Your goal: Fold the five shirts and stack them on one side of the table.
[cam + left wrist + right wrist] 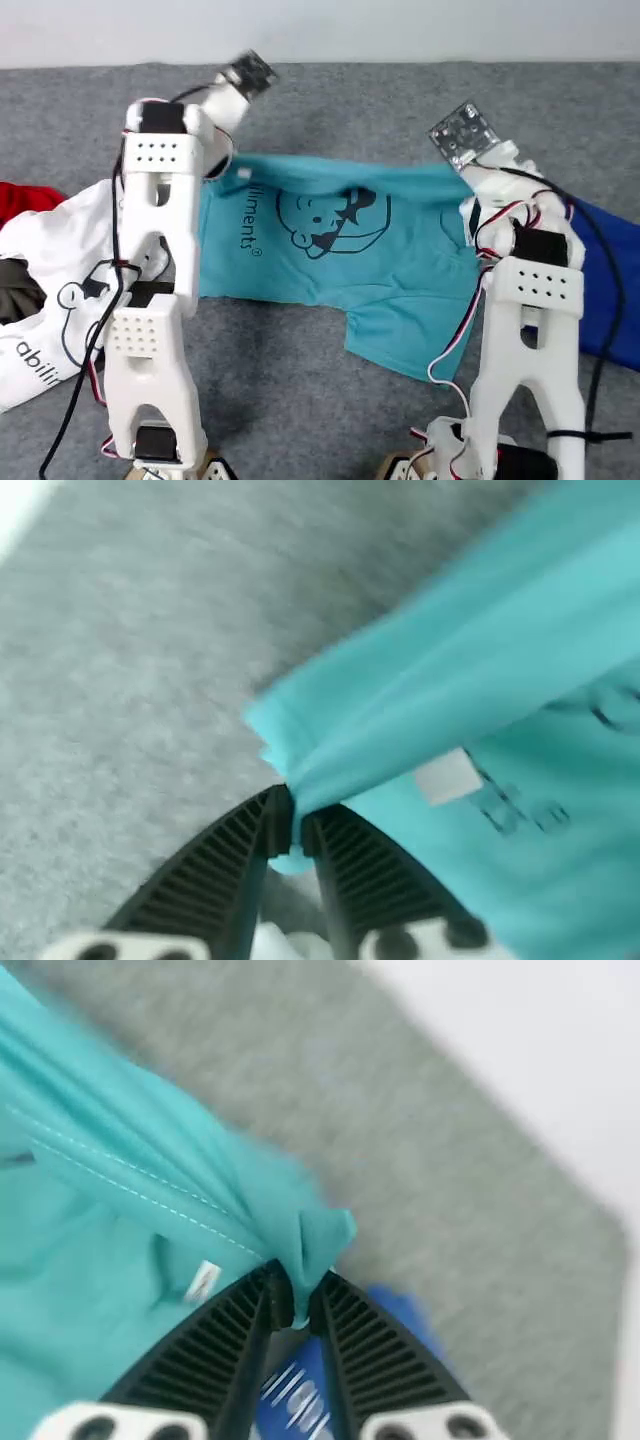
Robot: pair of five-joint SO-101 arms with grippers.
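Teal shirt [330, 250] in left gripper [291, 818], right gripper [299, 1292]

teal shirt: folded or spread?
Spread: the teal shirt lies open, print up; left end effector and right end effector each pinch an edge.

A table covered in grey felt-like fabric [300, 400] carries several garments. A teal printed T-shirt [400, 260] lies spread across its middle. On the left lies a white printed T-shirt [50, 250], with a crumpled red garment [20, 198] and a dark brown garment [15, 290] at the edge. A blue garment [605, 290] lies on the right.
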